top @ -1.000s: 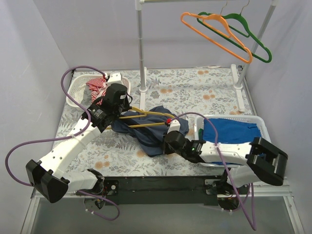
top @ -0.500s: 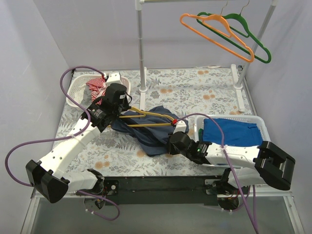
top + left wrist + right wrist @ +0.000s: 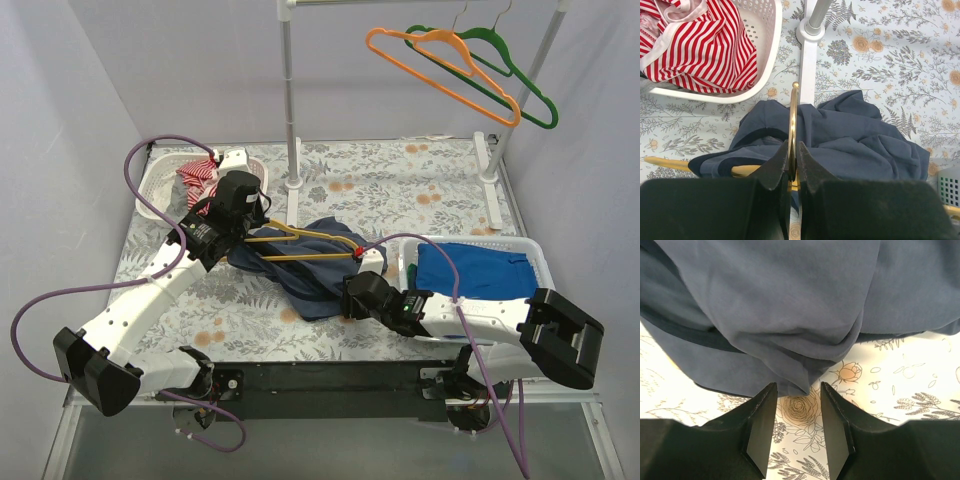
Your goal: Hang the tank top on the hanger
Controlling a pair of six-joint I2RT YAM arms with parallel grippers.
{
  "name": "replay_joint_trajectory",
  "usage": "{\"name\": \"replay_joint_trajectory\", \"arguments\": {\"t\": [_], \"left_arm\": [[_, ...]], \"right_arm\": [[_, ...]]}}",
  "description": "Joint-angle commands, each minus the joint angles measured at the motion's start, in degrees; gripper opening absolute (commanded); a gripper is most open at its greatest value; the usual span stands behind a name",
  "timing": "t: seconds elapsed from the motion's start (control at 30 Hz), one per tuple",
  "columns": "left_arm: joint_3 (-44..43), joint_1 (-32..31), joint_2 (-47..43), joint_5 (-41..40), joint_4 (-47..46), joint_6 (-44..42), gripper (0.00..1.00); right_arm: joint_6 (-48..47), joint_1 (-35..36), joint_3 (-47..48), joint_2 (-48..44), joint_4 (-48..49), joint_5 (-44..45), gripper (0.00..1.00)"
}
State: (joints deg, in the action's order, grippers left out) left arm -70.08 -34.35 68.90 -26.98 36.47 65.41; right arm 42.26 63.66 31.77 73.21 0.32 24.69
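Note:
The navy tank top (image 3: 315, 265) lies crumpled mid-table, draped partly over the yellow hanger (image 3: 300, 238). My left gripper (image 3: 250, 235) is shut on the hanger's metal hook (image 3: 793, 125); in the left wrist view the tank top (image 3: 850, 145) spreads just beyond the fingers and a yellow hanger arm (image 3: 667, 164) pokes out at the left. My right gripper (image 3: 345, 297) is open and empty at the tank top's near edge. In the right wrist view the fabric (image 3: 790, 315) hangs just above my gripper (image 3: 797, 412), its lowest fold between the fingertips, not pinched.
A white basket (image 3: 160, 180) at the back left holds a red-and-white striped cloth (image 3: 198, 174). A white basket (image 3: 530, 250) at the right holds a royal-blue cloth (image 3: 475, 270). A rack pole (image 3: 291, 110) stands behind; orange (image 3: 440, 70) and green (image 3: 500, 60) hangers hang top right.
My right gripper shifted slightly rightward and nearer along the tank top's near edge over the first half second, and is still moving. The left gripper and hanger stayed put.

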Motion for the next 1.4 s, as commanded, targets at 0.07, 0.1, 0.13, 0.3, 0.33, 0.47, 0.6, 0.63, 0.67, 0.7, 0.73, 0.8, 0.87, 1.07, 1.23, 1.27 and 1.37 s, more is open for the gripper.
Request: {"name": "replay_joint_trajectory", "arguments": {"t": [0.07, 0.1, 0.13, 0.3, 0.33, 0.47, 0.6, 0.63, 0.67, 0.7, 0.73, 0.8, 0.87, 1.07, 1.23, 1.27, 1.37], "left_arm": [[-1.4, 0.2, -0.6, -0.8, -0.3, -0.2, 0.0], [-1.3, 0.2, -0.5, -0.8, -0.3, -0.2, 0.0], [-1.2, 0.2, -0.8, -0.8, -0.3, -0.2, 0.0], [-0.6, 0.2, -0.9, -1.0, -0.7, -0.2, 0.0], [-0.5, 0.2, -0.9, -1.0, -0.7, -0.2, 0.0], [0.0, 0.2, -1.1, -1.2, -0.9, -0.2, 0.0], [0.1, 0.2, -1.2, -1.6, -0.5, -0.2, 0.0], [0.0, 0.2, -1.3, -1.8, -0.4, -0.2, 0.0], [-0.1, 0.2, -1.5, -1.9, -0.3, -0.1, 0.0], [-0.1, 0.2, -1.7, -2.4, -0.2, -0.2, 0.0], [0.1, 0.2, -2.2, -2.6, -0.3, -0.5, 0.0], [0.5, 0.2, -2.7, -3.2, -0.3, -1.2, 0.0], [1.1, 0.2, -3.6, -3.3, -0.6, -1.7, 0.0], [3.5, 0.2, -6.1, -3.9, -1.6, -2.7, 0.0], [5.0, 0.2, -6.2, -5.0, -1.7, -1.9, 0.0], [4.9, 0.2, -5.8, -5.2, -1.8, -1.6, 0.0], [4.4, 0.2, -4.9, -5.4, -1.5, -0.4, 0.0]], "right_arm": [[4.8, 0.2, -0.3, 1.4, 1.3, -1.4, 0.51], [5.3, 0.2, -2.1, 0.2, 1.8, -1.4, 0.54], [5.7, 0.2, -2.9, -0.5, 3.4, -1.5, 0.54], [6.5, 0.2, -4.3, -1.0, 8.1, -1.9, 0.55], [6.4, 0.2, -3.6, -0.4, 8.6, -1.8, 0.54], [6.5, -1.6, -4.0, 1.8, 13.7, -2.8, 0.51], [6.7, -4.6, -6.5, 1.1, 18.8, -6.9, 0.31], [6.8, -5.7, -6.8, 1.0, 18.8, -7.5, 0.18], [6.9, -6.2, -7.9, -0.3, 18.8, -8.4, 0.1], [7.0, -6.6, -8.6, -1.6, 18.8, -8.6, 0.02], [7.1, -7.6, -9.8, -3.0, 18.8, -8.9, 0.01], [7.2, -9.2, -12.8, -8.2, 18.8, -10.4, 0.01], [6.3, -13.1, -14.3, -13.2, 18.5, -14.3, 0.01], [0.9, -20.1, -11.7, -19.2, 11.1, -21.4, 0.01], [-1.4, -21.6, -6.1, -20.6, 5.8, -24.3, 0.01], [-1.7, -21.8, -5.1, -21.3, 4.0, -24.3, 0.01], [-3.1, -21.8, -1.6, -22.8, 0.9, -27.5, 0.01]]}}
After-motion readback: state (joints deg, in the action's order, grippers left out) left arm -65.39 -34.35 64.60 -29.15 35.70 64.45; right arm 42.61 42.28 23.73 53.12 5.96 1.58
